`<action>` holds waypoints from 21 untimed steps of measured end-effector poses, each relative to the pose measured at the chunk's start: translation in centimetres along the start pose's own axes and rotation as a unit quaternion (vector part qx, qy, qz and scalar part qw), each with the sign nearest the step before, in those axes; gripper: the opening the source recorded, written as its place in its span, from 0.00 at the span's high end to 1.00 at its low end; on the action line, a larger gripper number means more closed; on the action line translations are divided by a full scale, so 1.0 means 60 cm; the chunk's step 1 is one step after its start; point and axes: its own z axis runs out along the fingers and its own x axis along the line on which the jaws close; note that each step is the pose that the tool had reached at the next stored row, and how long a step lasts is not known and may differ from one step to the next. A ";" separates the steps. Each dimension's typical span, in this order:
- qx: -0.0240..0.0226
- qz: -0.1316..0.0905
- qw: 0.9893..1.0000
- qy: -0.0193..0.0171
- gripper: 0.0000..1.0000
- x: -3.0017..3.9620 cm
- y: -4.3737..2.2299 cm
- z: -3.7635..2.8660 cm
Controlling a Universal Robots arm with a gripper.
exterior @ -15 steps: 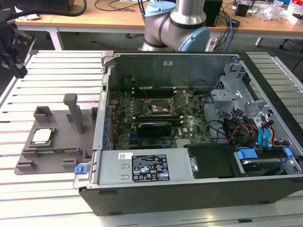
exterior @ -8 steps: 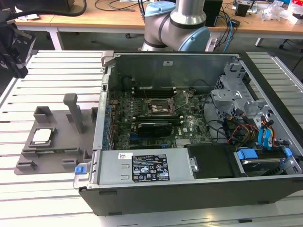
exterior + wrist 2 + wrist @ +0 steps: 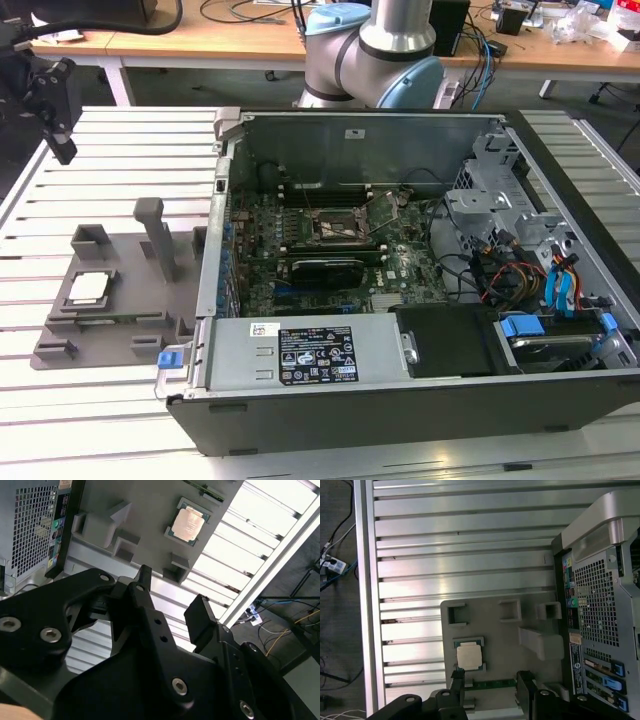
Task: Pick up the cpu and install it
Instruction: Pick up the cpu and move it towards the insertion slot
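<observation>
The cpu (image 3: 88,288), a small square chip with a silver-grey top, lies flat in a recess of the grey holder tray (image 3: 130,340) at the exterior view's left. Both wrist views show the cpu (image 3: 189,524) (image 3: 469,656) on the tray (image 3: 495,635). My black gripper (image 3: 62,148) hangs well above the slatted table, up and behind the tray, apart from the chip. Its fingers (image 3: 457,682) stand open with nothing between them; the gripper (image 3: 172,592) (image 3: 490,681) looks down toward the tray. The black socket (image 3: 338,228) with its metal frame sits mid-motherboard inside the open case.
The open computer case (image 3: 400,400) lies on the slatted aluminium table (image 3: 110,150), right beside the tray. Grey posts (image 3: 155,235) rise from the tray. The arm's base (image 3: 370,50) stands behind the case. Cables and drive cages (image 3: 500,200) crowd the case's right side.
</observation>
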 end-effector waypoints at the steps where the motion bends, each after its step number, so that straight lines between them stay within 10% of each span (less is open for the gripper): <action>1: 0.000 0.000 1.000 0.000 0.46 0.000 0.000 0.001; 21: 0.000 0.000 1.000 0.000 0.46 0.000 -0.001 0.022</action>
